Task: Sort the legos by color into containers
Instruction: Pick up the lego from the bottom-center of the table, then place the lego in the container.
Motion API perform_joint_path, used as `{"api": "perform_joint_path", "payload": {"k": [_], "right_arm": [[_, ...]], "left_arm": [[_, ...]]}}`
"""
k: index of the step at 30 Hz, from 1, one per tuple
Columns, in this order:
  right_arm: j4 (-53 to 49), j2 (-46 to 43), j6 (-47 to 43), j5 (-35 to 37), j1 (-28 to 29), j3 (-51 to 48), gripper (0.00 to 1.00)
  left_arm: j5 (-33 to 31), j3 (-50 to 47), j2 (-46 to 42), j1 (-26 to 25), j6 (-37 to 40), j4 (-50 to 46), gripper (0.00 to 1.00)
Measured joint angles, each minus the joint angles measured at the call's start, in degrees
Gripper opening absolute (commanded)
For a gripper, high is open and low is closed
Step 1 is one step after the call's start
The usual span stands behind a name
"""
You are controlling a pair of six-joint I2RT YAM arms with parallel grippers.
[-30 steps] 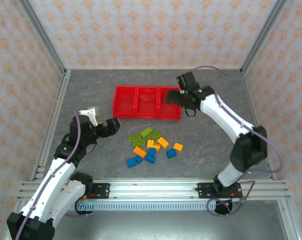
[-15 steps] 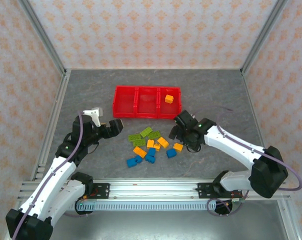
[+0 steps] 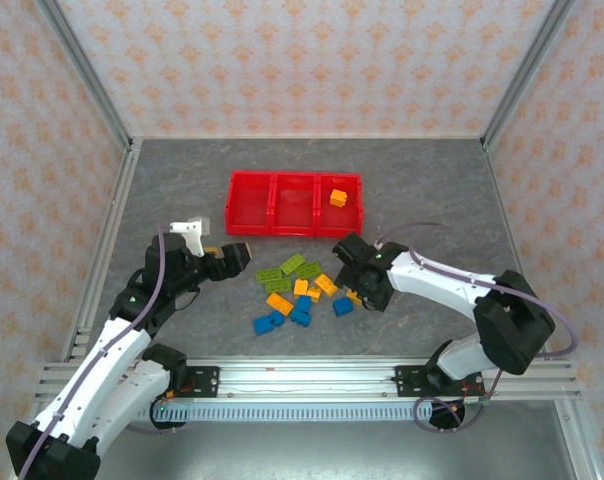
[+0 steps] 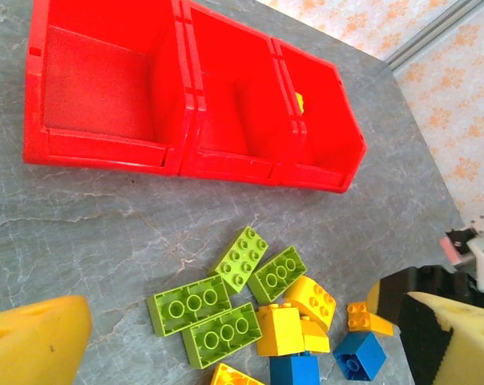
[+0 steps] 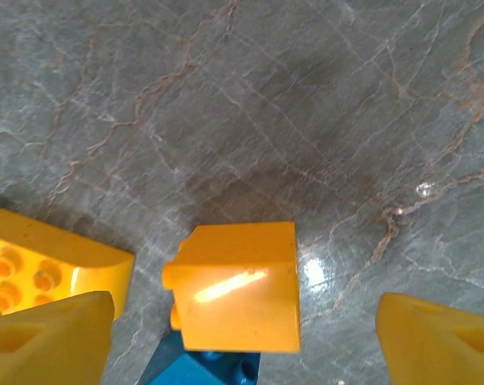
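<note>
The legos (image 3: 300, 290) lie in a loose pile on the grey table, in front of the red containers (image 3: 252, 205). Lime green bricks (image 4: 190, 305) sit at the pile's left, orange-yellow ones (image 4: 310, 298) in the middle and blue ones (image 4: 358, 354) at the near side. One orange brick (image 3: 337, 197) lies in the right compartment. My right gripper (image 5: 242, 321) is open and low over the pile's right side. It straddles an orange brick (image 5: 238, 297) with a gap on both sides. My left gripper (image 3: 237, 252) is open, left of the pile and facing it.
Aluminium frame posts and patterned walls enclose the table. A metal rail (image 3: 302, 375) runs along the near edge between the arm bases. The tray's left and middle compartments (image 4: 106, 88) hold nothing. Bare table lies to either side of the tray.
My right arm left the tray's right compartment, where an orange brick now lies, and came down onto the pile's right side. Its jaws have narrowed a little. The left gripper edged toward the pile.
</note>
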Motion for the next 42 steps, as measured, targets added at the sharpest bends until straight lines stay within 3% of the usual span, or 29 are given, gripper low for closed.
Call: {"api": "perform_joint_path", "payload": {"k": [13, 18, 22, 32, 37, 42], "right_arm": [[2.8, 6.0, -2.4, 2.5, 0.3, 0.0, 0.58], [3.5, 6.1, -4.0, 3.0, 0.3, 0.0, 0.39], [1.0, 5.3, -6.8, 2.9, 0.4, 3.8, 0.35], [-4.0, -3.2, -18.7, 9.6, 0.0, 33.6, 0.32], [-2.1, 1.8, -26.8, 9.7, -4.5, 39.4, 0.32], [0.2, 13.9, -33.4, 6.4, -10.2, 43.2, 0.32]], "left_arm": [[-0.2, 0.0, -1.2, -2.0, 0.0, 0.0, 0.99], [-0.4, -0.2, -1.6, -2.1, 0.0, 0.0, 0.99], [-0.8, -0.3, -1.6, -2.4, 0.0, 0.0, 0.99], [-1.0, -0.3, -1.6, -2.4, 0.0, 0.0, 0.99], [-1.0, -0.3, -1.7, -2.4, 0.0, 0.0, 0.99], [-1.0, -0.5, -2.9, -2.4, 0.0, 0.0, 0.99]]}}
